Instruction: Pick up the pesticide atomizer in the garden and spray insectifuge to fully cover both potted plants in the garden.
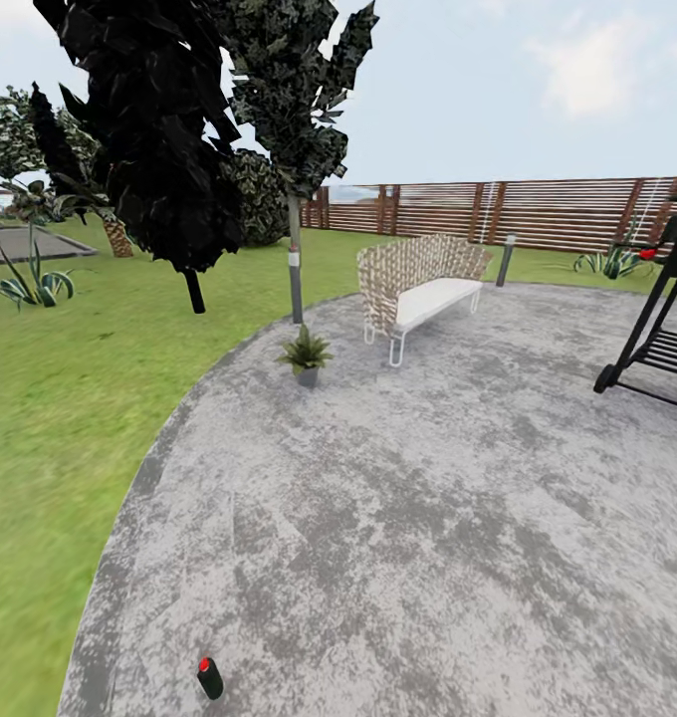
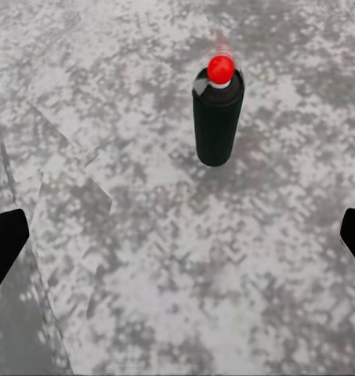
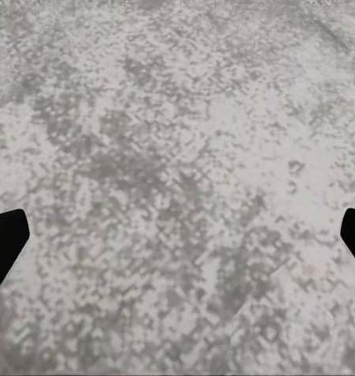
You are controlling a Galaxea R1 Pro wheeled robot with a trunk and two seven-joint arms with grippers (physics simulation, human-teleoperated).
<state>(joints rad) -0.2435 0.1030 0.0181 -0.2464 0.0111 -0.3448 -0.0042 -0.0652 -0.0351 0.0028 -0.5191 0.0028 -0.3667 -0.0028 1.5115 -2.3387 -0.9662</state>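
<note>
Head view: round grey stone patio (image 1: 428, 518) fills the near and middle ground, lawn (image 1: 60, 398) to its left; the spray bottle (image 1: 210, 678), dark with a red top, stands upright on the patio at the near left, close to the lawn edge; one potted plant (image 1: 306, 355) sits at the far left rim of the patio, just beside a thin tree trunk (image 1: 295, 269); a woven bench (image 1: 418, 284) with a white seat stands further right; a black grill cart (image 1: 662, 319) at the right edge; slatted wooden fence (image 1: 518, 211) at the far side.

Left wrist view: left gripper (image 2: 177, 235) with fingers spread wide apart, nothing between them; bottle upright on the stone beyond the fingertips, untouched.

Right wrist view: right gripper (image 3: 177, 235) fingers likewise apart, over bare stone.
</note>
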